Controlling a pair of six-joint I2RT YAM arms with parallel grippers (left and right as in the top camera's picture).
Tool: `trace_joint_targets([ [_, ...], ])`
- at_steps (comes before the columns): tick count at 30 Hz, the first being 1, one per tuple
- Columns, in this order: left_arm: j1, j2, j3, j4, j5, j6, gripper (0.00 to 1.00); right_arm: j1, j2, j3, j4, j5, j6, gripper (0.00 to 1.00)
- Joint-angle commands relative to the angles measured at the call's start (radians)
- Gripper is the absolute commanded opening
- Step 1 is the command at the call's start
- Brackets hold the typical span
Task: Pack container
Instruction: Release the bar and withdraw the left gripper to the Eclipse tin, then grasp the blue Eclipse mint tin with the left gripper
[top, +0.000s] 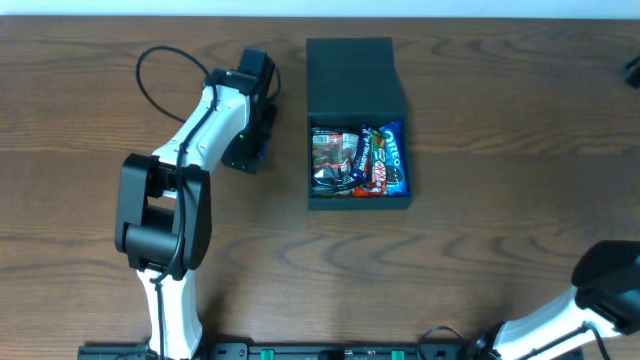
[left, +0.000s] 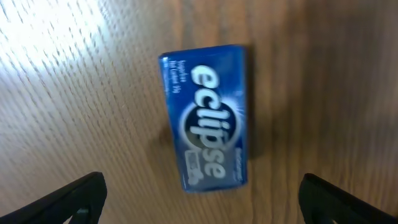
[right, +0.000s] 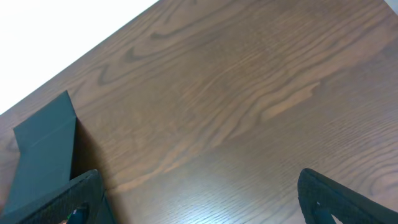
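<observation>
I am hovering my left gripper (left: 199, 196) over an Eclipse gum pack (left: 205, 117) that is lying flat on the wooden table (top: 500, 200), label up, its long side running away from my wrist camera. My two fingers (left: 74, 196) are standing wide apart with nothing between them; the pack is lying just ahead of the gap, about as near my left finger as my right one, and I am not touching it.

From overhead, this gripper is sitting just to the left of the container (top: 357, 125), which is the dark teal box with its flap lid (top: 350, 75) folded back on the far side. The open tray is already holding snack packets, among them an Oreo pack (top: 392, 155), pressed close together, so the gum looks like one of the remaining pieces to go in.

I judge I am at the pick step for the gum. Next I am needing to come down so the fingers straddle the pack's narrow width, close on its long edges, lift, and carry it rightward over the tray, then let go into whatever gap the packets leave.

My right gripper (right: 199, 199) is resting well off to the near right, fingers spread and empty, with the box's lid showing far ahead on its left.
</observation>
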Motion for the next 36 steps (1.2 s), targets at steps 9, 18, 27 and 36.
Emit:
trace_joint_targets([
  [9,0.002,0.011,-0.089,0.131,-0.059,-0.106,0.92,-0.003,0.005,-0.006,-0.003,-0.008,-0.011,0.99],
  [18,0.002,0.02,-0.091,0.177,-0.132,-0.085,0.81,-0.003,0.005,-0.006,-0.003,-0.008,-0.011,0.99],
  [27,0.003,0.04,-0.092,0.201,-0.117,-0.045,0.78,-0.003,0.005,-0.006,-0.002,-0.008,-0.011,0.99],
  [36,0.015,0.073,-0.092,0.201,-0.064,-0.011,0.66,-0.003,0.005,-0.006,-0.002,-0.008,-0.011,0.99],
])
